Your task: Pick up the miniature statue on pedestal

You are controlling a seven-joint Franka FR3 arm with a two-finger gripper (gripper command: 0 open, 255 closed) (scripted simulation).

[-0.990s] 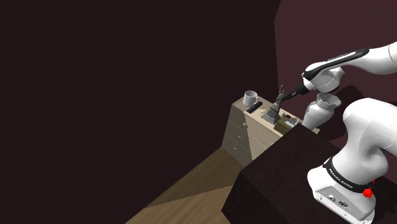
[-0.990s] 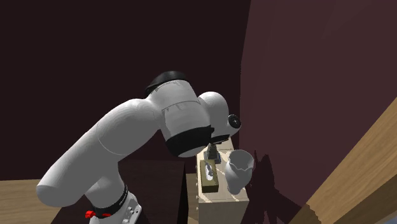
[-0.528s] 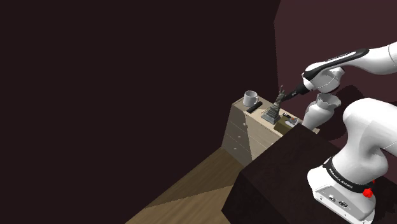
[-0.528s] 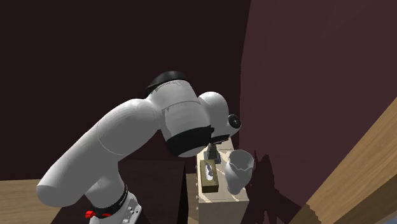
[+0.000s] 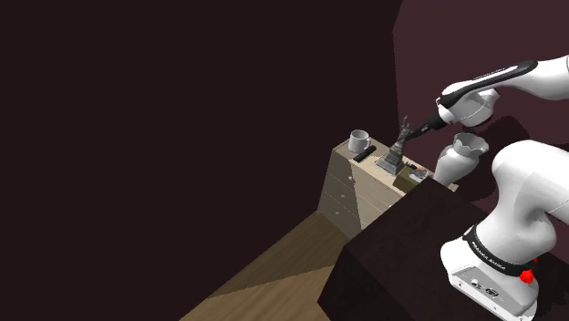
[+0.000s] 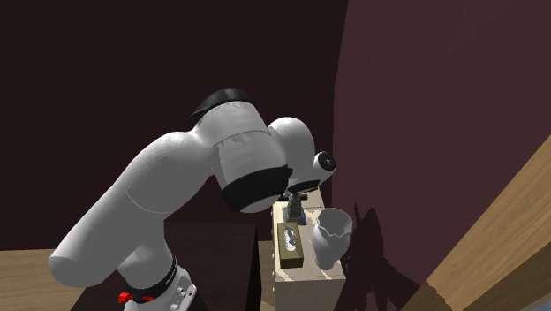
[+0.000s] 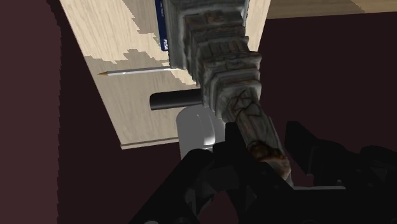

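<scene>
The miniature statue [image 5: 397, 149] is a grey-brown figure with a raised arm on a stepped stone pedestal. It hangs tilted just above the light wooden dresser top [image 5: 372, 170]. My black gripper [image 5: 413, 133] is shut on the figure's upper part, coming in from the shoulder view's right. In the wrist view the fingers [image 7: 210, 165] clasp the statue [image 7: 222, 70], and the pedestal points away from the hand over the dresser top [image 7: 127, 102]. In the second exterior view the statue [image 6: 295, 210] peeks out below the arm's white elbow.
On the dresser stand a white mug [image 5: 359, 141], a black remote [image 5: 365, 154], a white vase [image 5: 459, 157] and a tissue box [image 6: 291, 245]. A pencil [image 7: 133, 71] and a blue book [image 7: 161, 25] lie by the statue. The dark stand [image 5: 401, 255] adjoins the dresser.
The arm has risen a little and the statue has come up off the dresser top with it, shifting slightly toward the shoulder view's right. The fingers stayed shut on it.
</scene>
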